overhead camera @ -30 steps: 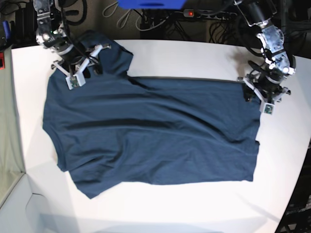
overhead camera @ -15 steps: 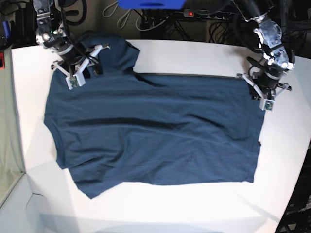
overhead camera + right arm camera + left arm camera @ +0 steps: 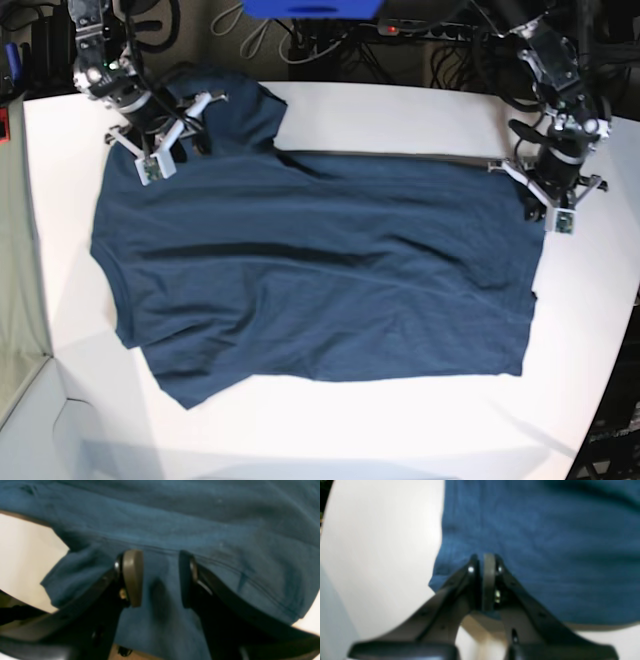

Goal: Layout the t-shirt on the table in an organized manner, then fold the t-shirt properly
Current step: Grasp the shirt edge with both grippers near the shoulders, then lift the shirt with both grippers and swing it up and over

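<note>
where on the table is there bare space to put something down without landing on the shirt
The table is bare in a wide strip along its near edge below the t-shirt, and in a patch at the far edge between the two arms. It is crowded at the shirt's far corners, where the left gripper and right gripper sit.

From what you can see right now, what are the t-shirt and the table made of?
The t-shirt looks like soft knit fabric, probably cotton, dark navy and matte: it lies in loose wrinkles, and stitched hems show in the right wrist view. The table looks like a hard, smooth white board, perhaps laminate, with a matte finish and only soft shadows; the exact material cannot be told.
</note>
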Available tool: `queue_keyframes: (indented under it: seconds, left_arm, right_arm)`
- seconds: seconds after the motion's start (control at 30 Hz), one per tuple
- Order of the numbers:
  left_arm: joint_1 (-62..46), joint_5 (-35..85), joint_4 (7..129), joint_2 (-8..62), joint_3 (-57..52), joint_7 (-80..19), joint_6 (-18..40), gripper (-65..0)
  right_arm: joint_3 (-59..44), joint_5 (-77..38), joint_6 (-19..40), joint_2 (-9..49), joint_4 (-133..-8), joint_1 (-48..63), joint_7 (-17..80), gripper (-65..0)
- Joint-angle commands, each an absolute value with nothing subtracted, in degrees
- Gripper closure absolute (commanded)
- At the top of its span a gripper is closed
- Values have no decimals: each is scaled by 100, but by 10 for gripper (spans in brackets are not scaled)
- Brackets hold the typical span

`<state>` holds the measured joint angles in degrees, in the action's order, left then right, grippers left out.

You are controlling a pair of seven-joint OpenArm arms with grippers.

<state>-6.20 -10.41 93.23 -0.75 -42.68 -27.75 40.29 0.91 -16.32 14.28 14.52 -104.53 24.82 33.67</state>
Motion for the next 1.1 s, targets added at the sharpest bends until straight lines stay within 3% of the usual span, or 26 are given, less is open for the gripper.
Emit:
queue_keyframes:
  seconds: [0.0,0.3,0.53,0.67,1.07]
  left_arm:
    - [-558,-892,9516,-13,-4321,-2642,4000,-2]
    - [-673,-778,9613,-13,-4356,-2642,4000,-2]
    - [-752,-778,9596,-22,-4356,-2642,4000,-3]
    - [-752,-778,9596,-13,-4356,-2642,4000,-3]
    - [-743,-778,9569,-4,-4356,-2642,4000,-3]
  right_arm:
    - [66,-1666,1411,1490,-10563,2501,3266,-244]
    - [75,-1666,1411,1323,-10809,2879,3275,-248]
    - [-92,-1666,1402,1042,-11327,3424,3275,-372]
    - [-321,-1666,1411,971,-11248,3609,3275,-404]
    - [-1323,-1666,1411,840,-10475,3477,3222,-407]
